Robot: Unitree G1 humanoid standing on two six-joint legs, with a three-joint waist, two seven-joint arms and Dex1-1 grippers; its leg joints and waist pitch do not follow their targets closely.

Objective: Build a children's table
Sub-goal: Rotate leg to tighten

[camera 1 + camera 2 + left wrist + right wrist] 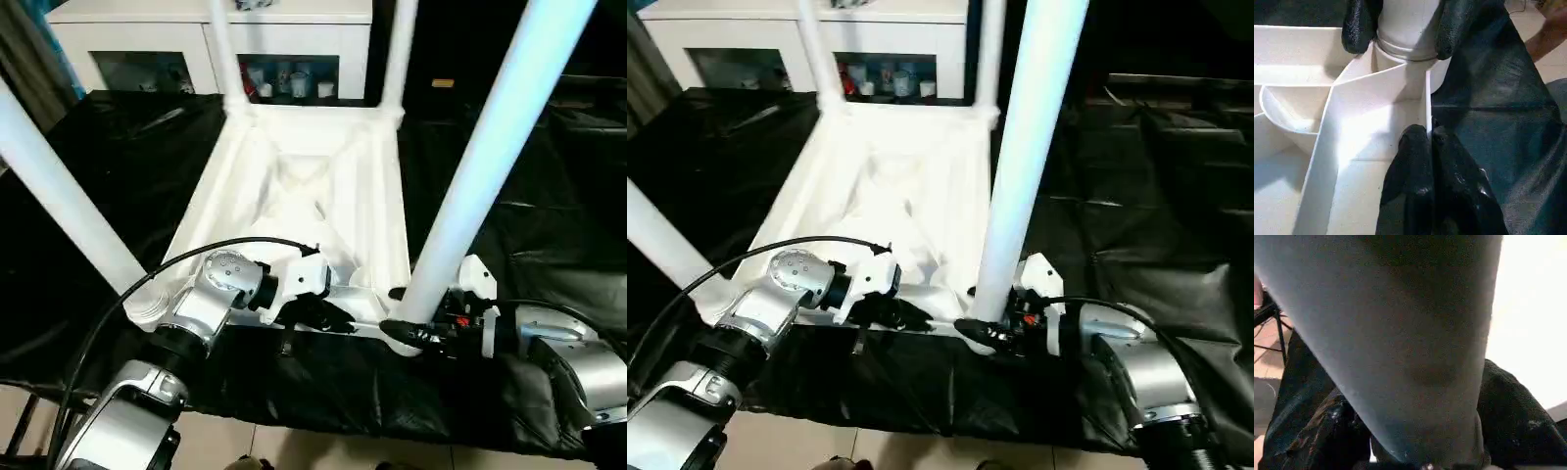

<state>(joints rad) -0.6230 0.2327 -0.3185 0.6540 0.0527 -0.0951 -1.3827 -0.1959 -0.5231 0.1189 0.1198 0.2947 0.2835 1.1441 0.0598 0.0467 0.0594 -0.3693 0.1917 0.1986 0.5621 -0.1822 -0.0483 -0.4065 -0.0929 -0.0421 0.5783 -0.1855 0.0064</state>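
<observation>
The children's table [304, 186] lies upside down on the black cloth [509, 235], its four legs standing up, in front of the white cabinet [147, 39]. At the table's near rim, the left gripper [1432, 161] is clenched with its fingers pressed together. The right gripper [407, 328] grasps the near right leg [480, 166] at its base.

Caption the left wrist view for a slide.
Left tool shut on upturned tabletop's rim; right tool around the corner leg.
</observation>
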